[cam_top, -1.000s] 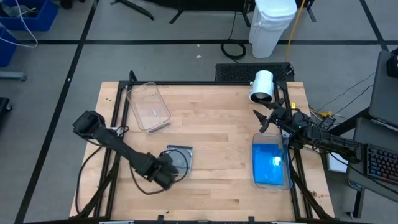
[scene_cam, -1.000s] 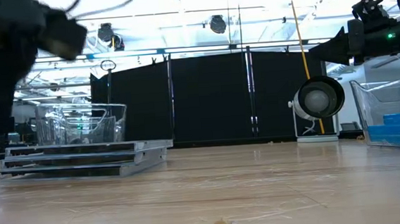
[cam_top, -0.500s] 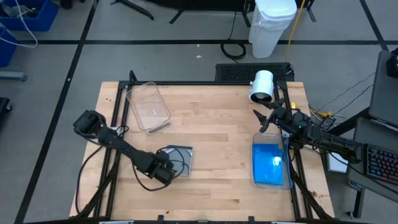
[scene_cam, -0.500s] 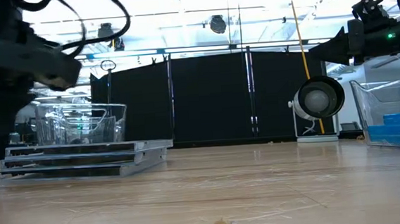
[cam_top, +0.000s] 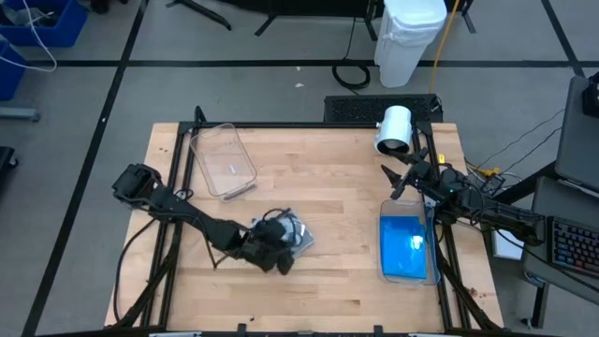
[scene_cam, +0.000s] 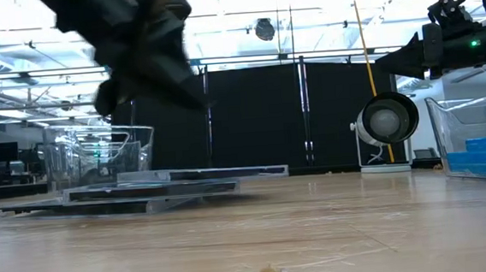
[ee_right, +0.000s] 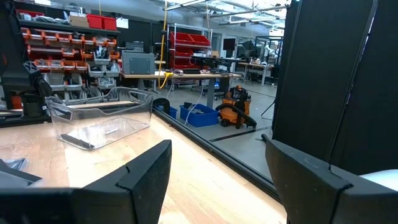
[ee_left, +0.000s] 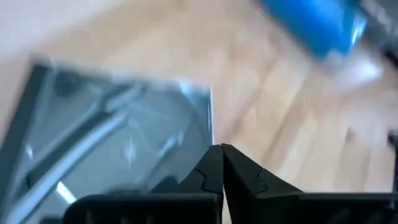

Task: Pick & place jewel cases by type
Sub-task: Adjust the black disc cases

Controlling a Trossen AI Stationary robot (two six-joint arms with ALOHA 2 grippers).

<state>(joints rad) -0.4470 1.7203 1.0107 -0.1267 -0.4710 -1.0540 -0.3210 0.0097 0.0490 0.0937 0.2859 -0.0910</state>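
A stack of grey and dark jewel cases (cam_top: 296, 232) lies fanned out on the table's near middle, the upper ones (scene_cam: 203, 175) offset toward the right. My left gripper (cam_top: 279, 253) is shut and slants down toward the right; its tips (ee_left: 221, 148) stand at the top case's (ee_left: 124, 130) right edge. Blue jewel cases (cam_top: 405, 245) lie in a clear tub at the table's right. My right gripper (ee_right: 217, 180) is open and level, waiting above the table's right side (cam_top: 391, 183). My left gripper's shut tips stand at the right edge (ee_left: 210, 118) of the top grey case, slanting down from the table's left. The wrist view is blurred, and the low view shows the gripper above the stack, so I cannot tell whether the tips touch the case.
An empty clear tub (cam_top: 223, 161) stands at the far left of the table. The tub with the blue cases (scene_cam: 479, 141) sits at the right edge. A white round device (cam_top: 395, 129) is at the far right. Bare wood lies between the stack and the right tub.
My left gripper has swung toward the table's right and tipped up from steeply down to a slant, staying shut. The neat stack of grey cases has fanned out: the upper cases have slid right, while the bottom one has kept its place.
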